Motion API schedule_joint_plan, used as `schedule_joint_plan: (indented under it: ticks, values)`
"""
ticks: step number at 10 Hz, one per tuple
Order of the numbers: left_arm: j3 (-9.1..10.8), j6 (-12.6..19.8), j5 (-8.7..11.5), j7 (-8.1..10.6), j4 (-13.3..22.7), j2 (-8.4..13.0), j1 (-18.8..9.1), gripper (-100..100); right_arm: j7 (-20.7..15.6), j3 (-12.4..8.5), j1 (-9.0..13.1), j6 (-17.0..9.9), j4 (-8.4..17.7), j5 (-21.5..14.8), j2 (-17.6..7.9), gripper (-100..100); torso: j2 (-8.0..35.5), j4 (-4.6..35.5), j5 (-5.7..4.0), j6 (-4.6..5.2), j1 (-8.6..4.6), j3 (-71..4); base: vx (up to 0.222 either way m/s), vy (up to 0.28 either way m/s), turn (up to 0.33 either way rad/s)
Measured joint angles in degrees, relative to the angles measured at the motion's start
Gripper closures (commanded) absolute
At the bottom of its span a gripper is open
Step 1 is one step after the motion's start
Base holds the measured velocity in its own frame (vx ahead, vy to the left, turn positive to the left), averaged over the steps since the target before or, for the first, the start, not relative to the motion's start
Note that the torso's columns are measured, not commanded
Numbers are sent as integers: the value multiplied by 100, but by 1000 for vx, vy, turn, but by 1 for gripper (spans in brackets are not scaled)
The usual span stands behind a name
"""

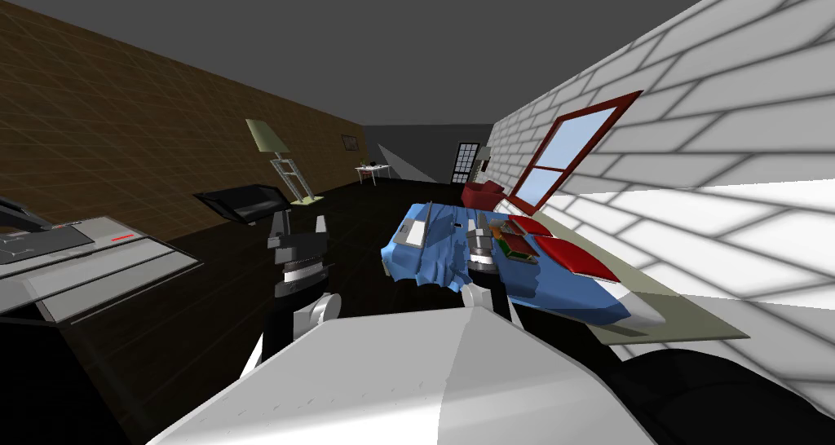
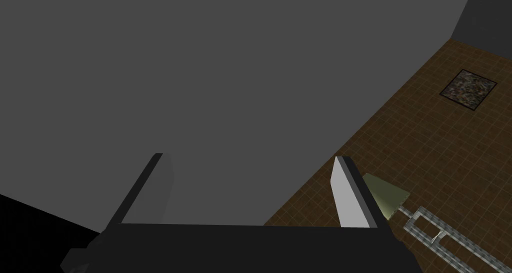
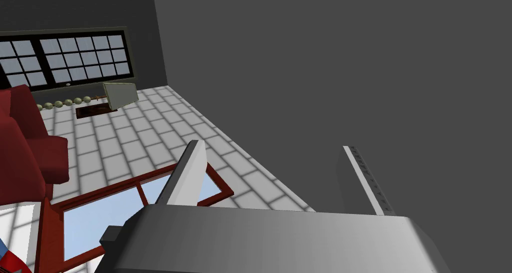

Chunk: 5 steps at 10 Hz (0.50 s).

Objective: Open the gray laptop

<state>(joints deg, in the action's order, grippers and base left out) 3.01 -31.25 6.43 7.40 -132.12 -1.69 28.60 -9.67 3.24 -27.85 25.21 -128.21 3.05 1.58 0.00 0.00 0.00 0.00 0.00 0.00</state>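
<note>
Grey forearms (image 1: pixel 298 262), pale jaws (dark bases).

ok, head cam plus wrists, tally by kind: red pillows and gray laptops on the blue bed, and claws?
red pillows: 2
gray laptop: 1, lid partly open
claws: 2, left claw and right claw, both open
Total: 5

Bed (image 1: pixel 444 248) is dead ahead, with a rumpled blue cover, running along the wall under the red-framed window (image 1: pixel 563 159). Two red pillows (image 1: pixel 575 257) lie on it, on the side nearest the window. Just past them, away from the window, sits a small clutter of coloured items (image 1: pixel 515 246); I can't tell what they are. Farthest from the window lies a partly open grey laptop (image 1: pixel 416 232). A pale green rug (image 1: pixel 693 322) sits under the bed.
</note>
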Motion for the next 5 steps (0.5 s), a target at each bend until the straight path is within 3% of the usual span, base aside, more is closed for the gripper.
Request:
schedule_joint_plan:
  ticks: [2,5]
  values:
    - [0,0,0,0,0,0,0,0,0,0,0,0,0,0,0,0,597,600,0,0,0,-1200,0,0,0]
    - [0,0,0,0,-1,0,0,0,0,0,0,0,-1,0,0,0,1845,1846,0,0,0,-3692,0,0,0]
